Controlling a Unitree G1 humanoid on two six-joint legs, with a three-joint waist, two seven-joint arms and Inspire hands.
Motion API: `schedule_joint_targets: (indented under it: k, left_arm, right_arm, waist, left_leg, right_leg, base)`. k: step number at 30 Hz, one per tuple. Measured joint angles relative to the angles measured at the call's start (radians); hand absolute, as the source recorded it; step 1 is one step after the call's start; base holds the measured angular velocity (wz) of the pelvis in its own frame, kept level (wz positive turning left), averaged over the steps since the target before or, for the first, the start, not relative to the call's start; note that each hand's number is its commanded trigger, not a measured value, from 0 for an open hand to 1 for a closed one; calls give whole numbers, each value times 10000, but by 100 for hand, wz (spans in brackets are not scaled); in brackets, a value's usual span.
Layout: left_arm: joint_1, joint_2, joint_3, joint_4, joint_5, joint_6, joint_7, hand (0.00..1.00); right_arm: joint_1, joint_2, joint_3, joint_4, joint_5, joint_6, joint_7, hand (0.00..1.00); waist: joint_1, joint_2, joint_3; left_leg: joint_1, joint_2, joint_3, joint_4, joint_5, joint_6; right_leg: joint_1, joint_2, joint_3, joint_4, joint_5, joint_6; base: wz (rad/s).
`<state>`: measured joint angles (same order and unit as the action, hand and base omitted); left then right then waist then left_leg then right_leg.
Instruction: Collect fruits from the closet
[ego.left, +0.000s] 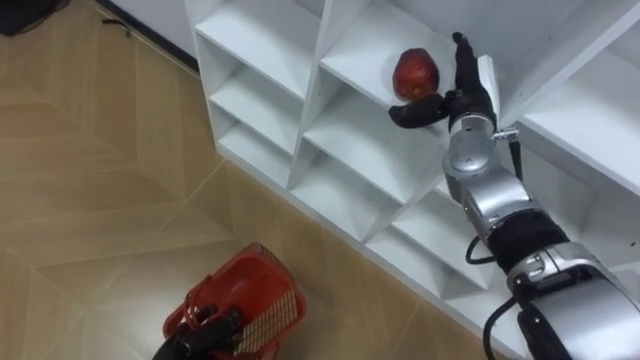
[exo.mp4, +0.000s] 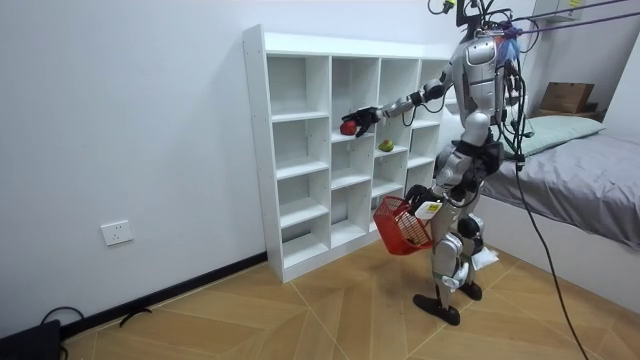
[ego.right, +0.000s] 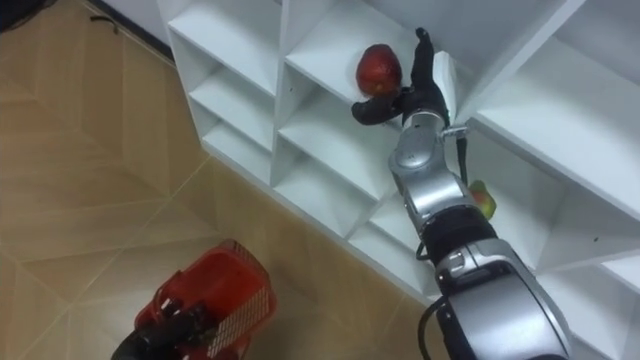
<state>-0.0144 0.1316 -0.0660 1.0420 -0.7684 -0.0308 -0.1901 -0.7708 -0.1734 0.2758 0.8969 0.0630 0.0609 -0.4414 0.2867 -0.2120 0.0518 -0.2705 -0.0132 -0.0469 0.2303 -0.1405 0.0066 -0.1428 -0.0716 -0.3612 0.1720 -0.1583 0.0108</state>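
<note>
Left eye view: the right hand (ego.left: 462, 100), fingers straight and thumb spread, sits at 3 o'clock of the red apple (ego.left: 415, 72) on the closet shelf (ego.left: 362, 52). Step: reaching. The next move likely requires closing round it, then lowering it to the red basket (ego.left: 262, 295), gripped by the left hand (ego.left: 207, 333) at 7 o'clock.

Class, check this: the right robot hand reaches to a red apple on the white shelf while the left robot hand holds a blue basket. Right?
No: the basket the left robot hand holds is red, not blue, as the left eye view shows. The rest is right.
</note>
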Motion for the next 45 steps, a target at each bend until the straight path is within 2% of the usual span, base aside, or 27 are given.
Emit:
schedule_joint_targets:
  k: [13,21,22,23,24,25,26,29,32,35,38,45]
  left_arm:
    - [-159,-20,-163,90,-35,5,50,100]
    - [-232,-27,-284,86,-45,-52,100,100]
    - [-255,-27,-316,89,-45,-61,99,100]
    - [-270,-26,-337,89,-45,-71,96,100]
    - [-287,-24,-339,94,-45,-77,78,100]
    - [-314,-24,-372,98,-58,-78,66,100]
    - [-324,-26,-384,98,-65,-78,65,100]
    - [-408,0,-551,96,-77,-107,65,100]
    - [-474,1,-610,99,-76,-108,68,100]
    - [-594,-9,-840,99,-135,-107,82,100]
    - [-650,-29,-991,98,-252,-114,92,100]
    - [-651,-35,-992,98,-259,-113,114,100]
  right_arm:
    - [-367,-55,-262,630,97,29,80,0]
    - [-545,-215,-282,744,105,-87,49,0]
    - [-564,-215,-281,743,105,-187,50,14]
    - [-568,-216,-281,742,105,-229,48,37]
    - [-567,-218,-281,742,105,-267,26,53]
    - [-567,-244,-235,744,112,-268,-26,79]
    - [-567,-247,-224,744,114,-268,-32,100]
    - [-567,-297,95,743,-5,-395,-137,100]
    - [-565,-308,369,746,-261,-477,-150,100]
    - [-656,-470,341,907,-209,-470,-400,100]
    - [-858,-801,353,1351,-190,-470,-673,100]
    - [-1103,-958,361,1588,121,-463,-719,100]
  waist:
    - [183,-7,9]
    - [206,26,61]
    - [209,26,61]
    - [212,26,62]
    - [212,28,69]
    - [233,43,81]
    - [235,51,87]
    - [263,71,179]
    - [280,83,234]
    - [504,81,234]
    - [752,86,259]
    - [767,82,259]
  left_leg:
    - [-67,-6,2,4,18,0]
    - [-231,-2,-128,-91,138,-38]
    - [-295,6,-129,-94,156,-48]
    - [-334,11,-129,-91,166,-51]
    - [-386,15,-132,-89,184,-55]
    - [-439,15,-136,-73,195,-57]
    - [-461,13,-138,-69,203,-55]
    - [-496,16,-211,-75,246,-70]
    - [-542,19,-297,-85,315,-102]
    - [-646,36,-268,-107,393,-124]
    - [-665,40,-308,-238,539,-141]
    - [-652,42,-336,-333,569,-150]
  right_leg:
    - [-94,-12,-4,5,0,1]
    - [-241,-18,-266,44,13,-22]
    - [-321,-15,-270,75,14,-23]
    - [-378,-15,-265,111,14,-23]
    - [-454,-16,-265,154,16,-27]
    - [-498,-16,-267,152,26,-42]
    - [-514,-16,-268,150,30,-50]
    - [-536,-11,-306,147,56,-92]
    - [-550,-1,-395,149,87,-142]
    - [-681,13,-403,170,129,-203]
    - [-716,13,-492,165,152,-234]
    - [-740,15,-533,155,152,-232]
  base:
    - [0]
    - [4]
    - [0]
    - [0]
    - [0]
    - [0]
    - [0]
    - [0]
    - [5]
    - [2]
    - [7]
    - [2]
